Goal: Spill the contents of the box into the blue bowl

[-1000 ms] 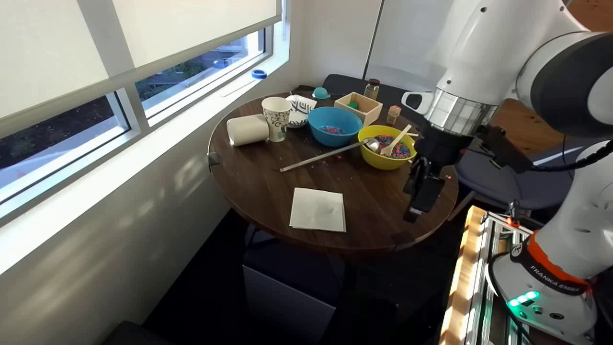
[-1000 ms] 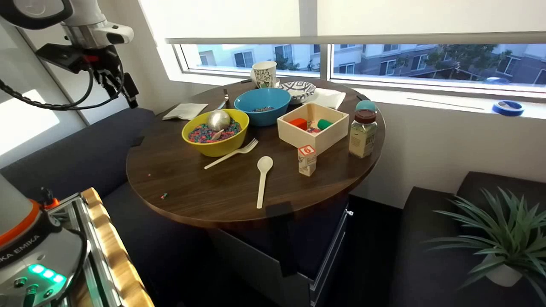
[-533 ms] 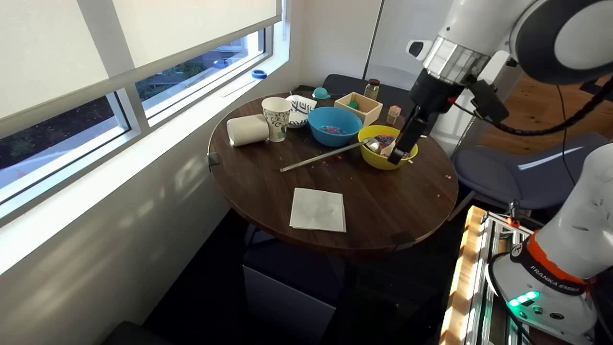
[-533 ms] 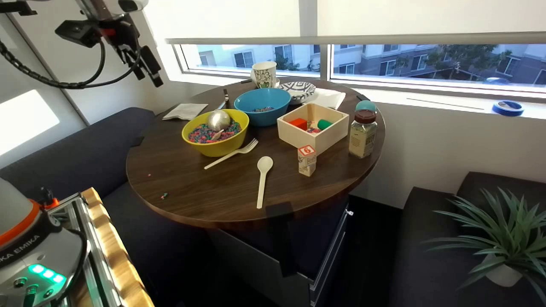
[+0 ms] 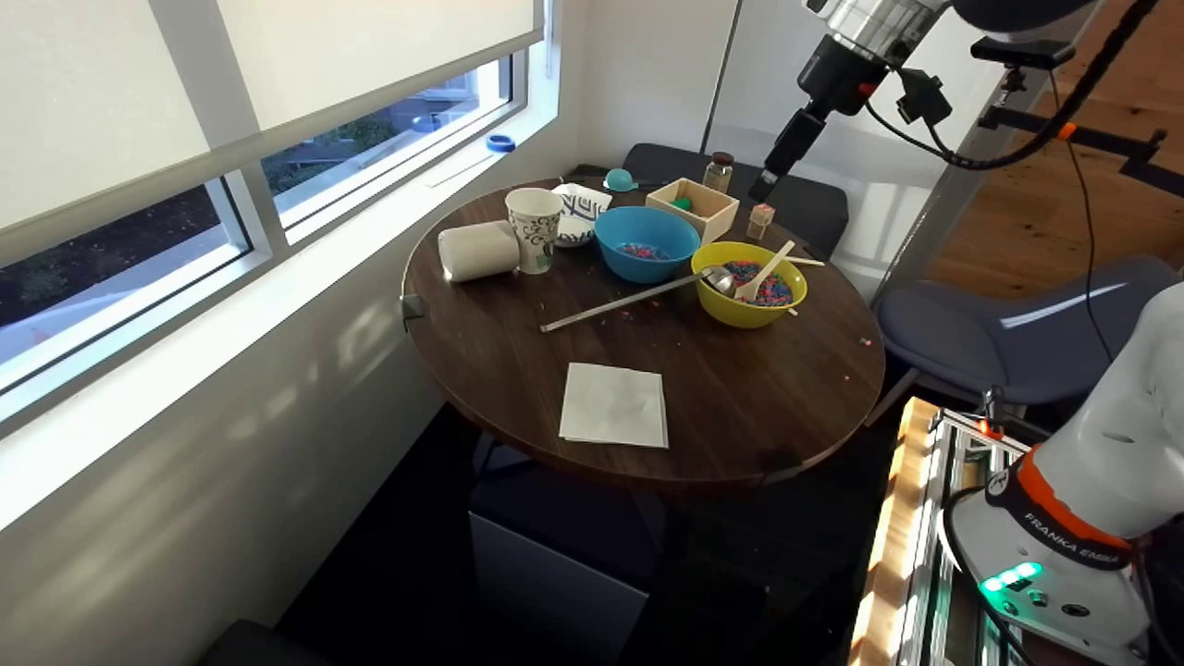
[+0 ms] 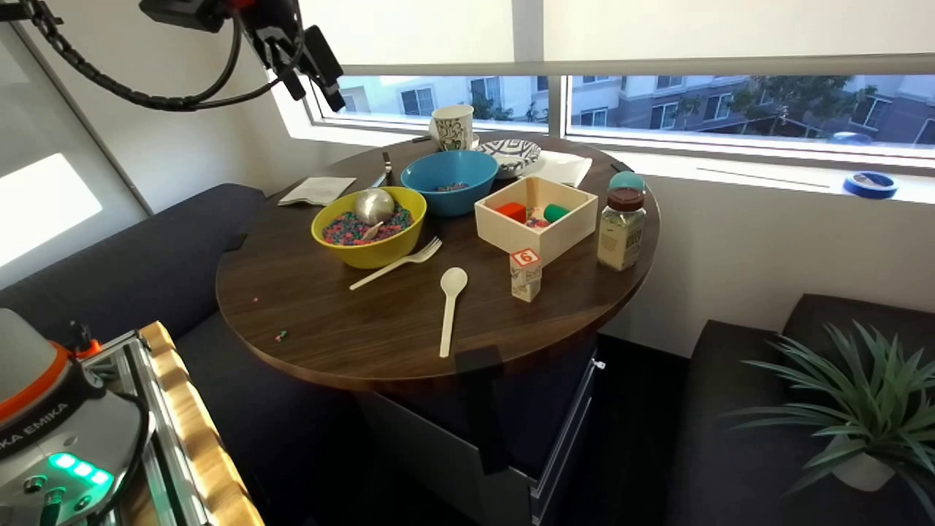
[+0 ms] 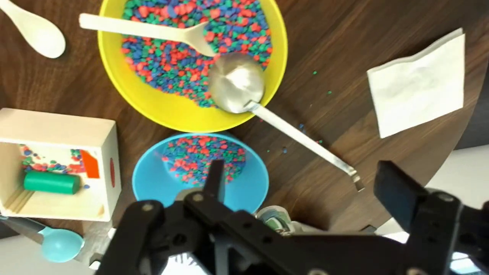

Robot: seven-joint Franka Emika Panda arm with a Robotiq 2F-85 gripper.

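Note:
The box [image 5: 712,222] is pale, open-topped and wooden, and stands upright beside the blue bowl [image 5: 638,268]. Both also show in an exterior view, the box [image 6: 573,228] right of the bowl [image 6: 456,206]. In the wrist view the box [image 7: 53,126] holds a red-orange block [image 7: 90,164], a green cylinder [image 7: 51,182] and small coloured pieces [image 7: 49,168]. The blue bowl [image 7: 248,194] there holds small red, blue and green pieces. My gripper [image 7: 301,177] is open and empty, high above the table; it also shows in both exterior views [image 5: 762,188] [image 6: 315,96].
A yellow bowl [image 7: 160,110] with coloured pieces, a metal ladle [image 7: 237,82] and a pale utensil touches the blue bowl. Stacked letter blocks [image 6: 526,276] and a jar [image 6: 621,237] stand close to the box. A patterned cup [image 5: 535,231] and a napkin [image 5: 613,404] are on the table.
My gripper has risen and swung away from the robot base, from low by the table edge to high over the table's far part. The objects on the table have not moved.

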